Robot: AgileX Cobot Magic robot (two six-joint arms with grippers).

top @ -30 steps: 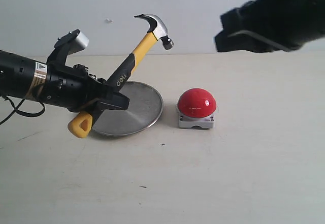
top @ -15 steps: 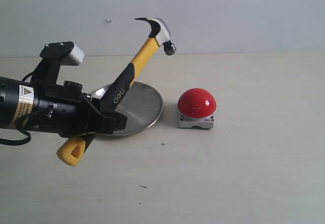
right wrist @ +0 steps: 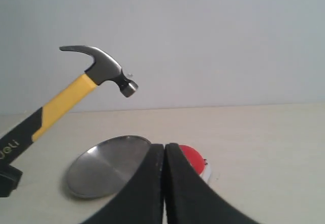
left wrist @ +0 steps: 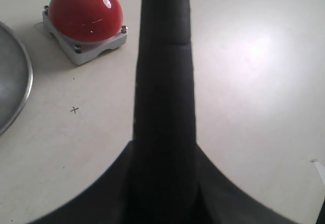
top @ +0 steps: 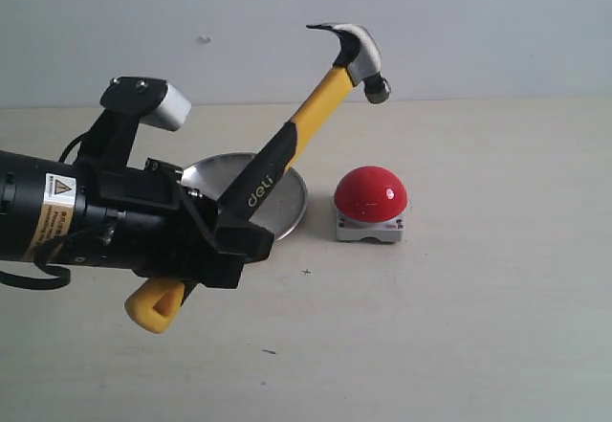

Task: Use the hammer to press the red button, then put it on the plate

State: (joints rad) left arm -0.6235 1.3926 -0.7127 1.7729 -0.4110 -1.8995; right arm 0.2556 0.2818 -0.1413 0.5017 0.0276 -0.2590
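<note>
My left gripper (top: 222,240) is shut on the black grip of the hammer (top: 287,149), low on the handle. The hammer slants up to the right; its dark head (top: 356,51) hangs in the air above and slightly left of the red button (top: 371,194). The yellow looped end (top: 156,304) sticks out below the gripper. In the left wrist view the handle (left wrist: 165,82) fills the middle, with the red button (left wrist: 85,10) beside it. The silver plate (top: 287,202) lies left of the button, partly behind the arm. My right gripper (right wrist: 164,147) is shut with nothing in it, and is out of the exterior view.
The pale table (top: 459,326) ends at a plain grey wall (top: 478,20) behind. The right wrist view looks across at the hammer (right wrist: 99,66), plate (right wrist: 104,165) and red button (right wrist: 195,164). A small pen cross (left wrist: 74,110) marks the table near the button.
My left arm has carried the hammer right and up, bringing the head from over the plate to above the button. The right arm left the exterior view a second ago.
</note>
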